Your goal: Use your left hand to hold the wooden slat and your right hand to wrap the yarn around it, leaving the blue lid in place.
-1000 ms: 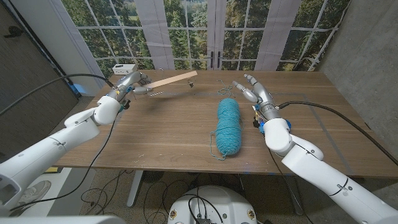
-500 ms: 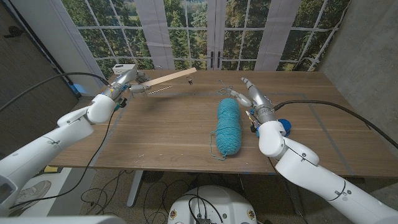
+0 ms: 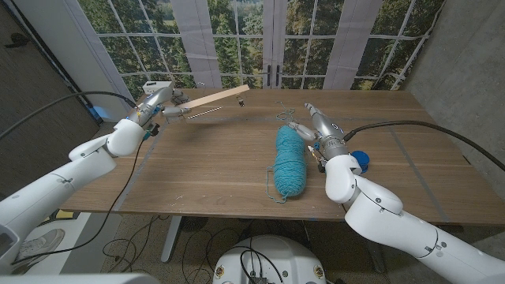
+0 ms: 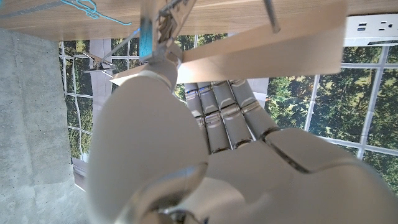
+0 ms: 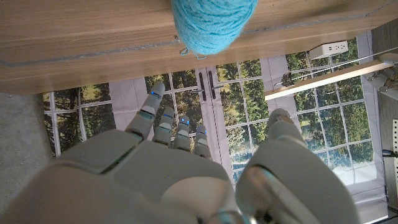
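Wooden slat (image 3: pixel 215 99) in left hand (image 3: pixel 155 106)

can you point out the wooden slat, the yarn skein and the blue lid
wooden slat (image 3: pixel 217 98): head view, middle of the slat's length, held up by the left hand.
yarn skein (image 3: pixel 289 162): head view, centre of the teal bundle.
blue lid (image 3: pixel 360 160): head view, visible edge beside the right arm.
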Controlling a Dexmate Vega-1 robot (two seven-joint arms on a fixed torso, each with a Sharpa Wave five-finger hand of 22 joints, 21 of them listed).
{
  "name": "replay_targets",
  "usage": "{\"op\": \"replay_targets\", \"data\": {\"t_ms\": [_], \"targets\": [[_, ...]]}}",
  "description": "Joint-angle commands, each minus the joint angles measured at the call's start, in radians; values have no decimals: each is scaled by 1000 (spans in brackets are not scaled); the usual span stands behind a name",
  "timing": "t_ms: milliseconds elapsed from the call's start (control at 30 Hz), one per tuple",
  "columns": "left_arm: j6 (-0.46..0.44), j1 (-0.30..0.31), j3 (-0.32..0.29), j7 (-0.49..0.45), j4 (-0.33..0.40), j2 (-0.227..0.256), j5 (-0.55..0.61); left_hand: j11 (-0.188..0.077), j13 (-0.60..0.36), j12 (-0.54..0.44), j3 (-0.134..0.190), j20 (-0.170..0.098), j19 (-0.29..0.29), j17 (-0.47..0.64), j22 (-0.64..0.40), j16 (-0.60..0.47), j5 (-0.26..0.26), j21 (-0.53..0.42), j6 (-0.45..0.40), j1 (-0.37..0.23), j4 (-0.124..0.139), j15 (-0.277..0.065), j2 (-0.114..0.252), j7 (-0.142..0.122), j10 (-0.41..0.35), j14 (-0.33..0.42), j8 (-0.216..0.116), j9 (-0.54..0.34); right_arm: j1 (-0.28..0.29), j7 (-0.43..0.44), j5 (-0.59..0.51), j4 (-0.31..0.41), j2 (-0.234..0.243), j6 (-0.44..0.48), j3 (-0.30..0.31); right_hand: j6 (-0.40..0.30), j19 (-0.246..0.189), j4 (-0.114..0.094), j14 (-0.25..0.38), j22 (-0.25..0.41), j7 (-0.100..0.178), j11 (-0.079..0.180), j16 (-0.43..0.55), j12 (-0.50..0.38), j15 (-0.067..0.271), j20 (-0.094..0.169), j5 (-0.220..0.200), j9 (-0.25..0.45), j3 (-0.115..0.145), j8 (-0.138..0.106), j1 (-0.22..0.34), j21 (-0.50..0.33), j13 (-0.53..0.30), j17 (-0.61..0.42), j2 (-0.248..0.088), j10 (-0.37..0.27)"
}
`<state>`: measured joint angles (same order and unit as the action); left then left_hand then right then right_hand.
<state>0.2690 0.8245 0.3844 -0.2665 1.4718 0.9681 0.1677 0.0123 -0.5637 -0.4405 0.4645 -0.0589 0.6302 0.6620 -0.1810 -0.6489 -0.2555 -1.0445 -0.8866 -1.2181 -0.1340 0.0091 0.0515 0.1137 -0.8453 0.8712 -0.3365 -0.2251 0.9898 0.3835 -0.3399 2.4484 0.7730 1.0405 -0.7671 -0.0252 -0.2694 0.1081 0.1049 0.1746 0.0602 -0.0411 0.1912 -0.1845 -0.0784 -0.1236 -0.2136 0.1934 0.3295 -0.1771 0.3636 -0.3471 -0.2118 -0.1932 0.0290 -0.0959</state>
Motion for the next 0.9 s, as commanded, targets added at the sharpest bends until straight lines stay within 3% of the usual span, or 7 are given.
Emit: {"op": "replay_targets", "data": {"t_ms": [33, 200, 333, 500, 600, 767, 900], "targets": [[5, 6, -9, 0, 6, -3, 3, -83, -6, 5, 3, -65, -6, 5, 0, 4, -8, -6, -145, -70, 4, -232, 74, -80, -92, 180, -59, -51, -79, -67, -30, 58, 42, 162, -111, 13, 3, 3, -7, 3, 2, 4, 2, 2, 0, -5, 4, 1, -8, 3, 1, 3, -1, -5, 14, 11], [3, 12, -12, 0, 13, -1, 5, -80, -9, 7, 3, -65, -6, 8, 0, 7, -10, -8, -143, -71, 3, -232, 75, -78, -95, 181, -58, -53, -133, -99, -17, 86, 56, 240, -165, 19, 2, 5, -8, 3, 1, 1, 3, 0, 0, -9, 3, 1, -14, 1, -1, 6, -2, -5, 24, 13], [2, 23, -18, -7, 22, 1, 5, -80, -12, 8, 3, -65, -7, 10, 0, 9, -12, -9, -142, -72, 2, -232, 75, -78, -95, 184, -58, -55, -215, -123, -2, 112, 66, 348, -249, 24, -2, 7, 0, 3, 1, -4, 7, -2, -1, -13, 2, 2, -18, 0, -1, 6, -2, -5, 31, 14], [-6, 31, -20, -4, 36, 6, 8, -79, -14, 9, 3, -64, -8, 11, 0, 11, -13, -10, -141, -73, 2, -232, 75, -77, -97, 185, -58, -58, -205, -196, -73, 112, 59, 355, -251, 27, -5, 10, 2, 3, -2, -8, 9, -3, -3, -13, 0, 2, -22, -2, 1, 8, -2, -5, 37, 17], [-11, 38, -25, -8, 46, 8, 10, -79, -15, 9, 4, -64, -9, 12, 0, 12, -13, -11, -141, -74, 1, -232, 76, -76, -98, 186, -58, -59, -183, -335, -243, 89, 30, 355, -259, 26, -6, 11, 1, 3, -5, -14, 9, -4, -4, -14, -1, 2, -24, -4, 1, 9, -2, -5, 39, 19], [-10, 52, -35, -14, 55, 9, 2, -80, -18, 11, 4, -64, -9, 14, 0, 14, -14, -13, -138, -75, 1, -232, 76, -74, -98, 187, -57, -60, -133, -722, -665, 13, -54, 355, -256, 27, -10, 12, 4, 3, -8, -30, 11, -4, -8, -18, -4, 2, -28, -7, 2, 11, -2, -5, 44, 26], [-24, 63, -39, -11, 69, 15, 4, -80, -19, 13, 4, -63, -10, 15, 0, 16, -14, -14, -140, -76, 1, -232, 76, -75, -99, 187, -57, -60, -114, -915, -869, -39, -97, 355, -251, 31, -15, 13, 5, 3, -10, -32, 11, -4, -8, -19, -6, 2, -30, -7, 3, 11, -2, -4, 46, 29]]}}
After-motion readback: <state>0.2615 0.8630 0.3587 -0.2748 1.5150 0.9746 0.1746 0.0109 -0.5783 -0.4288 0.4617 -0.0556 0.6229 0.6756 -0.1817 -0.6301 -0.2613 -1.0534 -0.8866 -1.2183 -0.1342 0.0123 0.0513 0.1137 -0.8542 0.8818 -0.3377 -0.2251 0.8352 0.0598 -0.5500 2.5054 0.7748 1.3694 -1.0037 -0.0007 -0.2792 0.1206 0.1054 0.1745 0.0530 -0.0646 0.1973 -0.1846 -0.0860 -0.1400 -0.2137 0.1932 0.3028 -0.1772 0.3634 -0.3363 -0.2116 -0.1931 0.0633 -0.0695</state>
